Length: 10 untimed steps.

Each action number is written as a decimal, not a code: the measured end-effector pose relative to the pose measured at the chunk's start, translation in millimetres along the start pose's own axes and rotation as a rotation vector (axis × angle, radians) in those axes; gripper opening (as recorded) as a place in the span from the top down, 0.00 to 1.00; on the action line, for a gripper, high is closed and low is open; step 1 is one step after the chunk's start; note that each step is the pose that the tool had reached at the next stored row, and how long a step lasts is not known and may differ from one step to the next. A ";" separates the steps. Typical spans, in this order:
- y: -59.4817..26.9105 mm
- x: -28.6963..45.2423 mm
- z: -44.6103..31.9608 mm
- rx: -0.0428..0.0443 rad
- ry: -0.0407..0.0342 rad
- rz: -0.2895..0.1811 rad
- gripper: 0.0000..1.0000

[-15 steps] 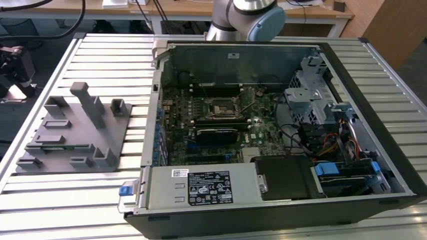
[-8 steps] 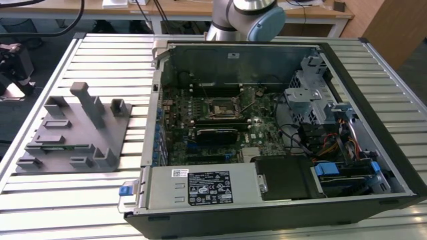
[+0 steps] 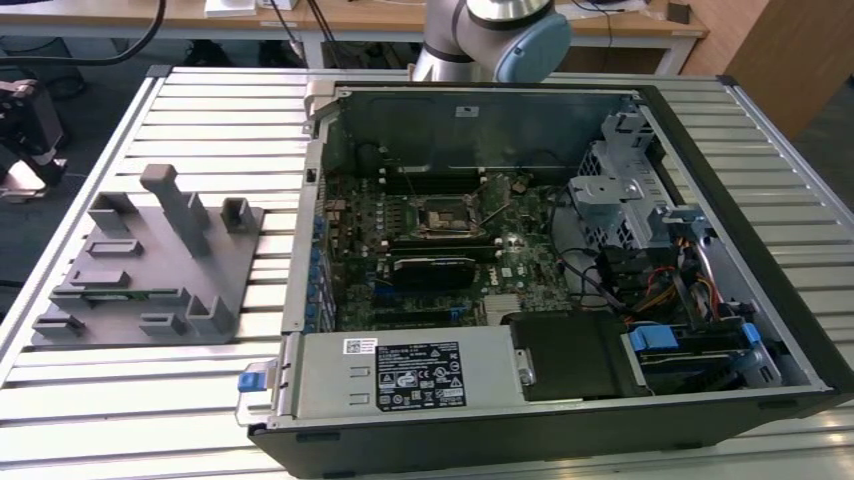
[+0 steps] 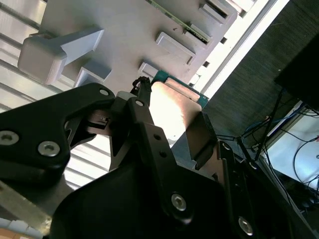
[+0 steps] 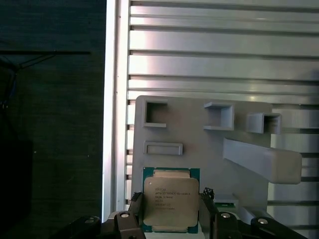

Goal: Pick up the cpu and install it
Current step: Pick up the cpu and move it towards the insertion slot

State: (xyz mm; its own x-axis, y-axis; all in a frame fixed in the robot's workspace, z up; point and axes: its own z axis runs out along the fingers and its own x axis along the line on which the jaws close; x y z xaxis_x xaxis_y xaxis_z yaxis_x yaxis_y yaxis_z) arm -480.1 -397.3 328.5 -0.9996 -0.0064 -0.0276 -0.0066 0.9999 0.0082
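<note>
**Chip held over the tray**

The black 2-finger gripper is clenched on the cpu, a small flat square chip with a silver top and green rim, pinching 2 opposite edges. It looks lifted clear of the grey plastic tray with blocks. Only thin edges are held, so I think a bump could tilt or drop it. The tray's tall post sticks up close by. Past the tray, the ribbed metal table is open.

Smooth metal tops the cpu; the fixture tray is matt plastic.
</note>
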 end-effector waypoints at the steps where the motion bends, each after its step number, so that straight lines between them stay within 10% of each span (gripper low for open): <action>1: 0.0 0.0 -0.9 -0.0001 -0.0001 0.000 0.47; 10: 0.3 -0.3 -10.8 0.0000 0.0000 0.000 0.47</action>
State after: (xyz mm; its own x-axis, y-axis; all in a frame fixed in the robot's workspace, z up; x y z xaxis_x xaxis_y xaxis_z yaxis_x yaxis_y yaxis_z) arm -480.1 -397.0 339.4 -0.9996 -0.0063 -0.0276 -0.0065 0.9999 0.0082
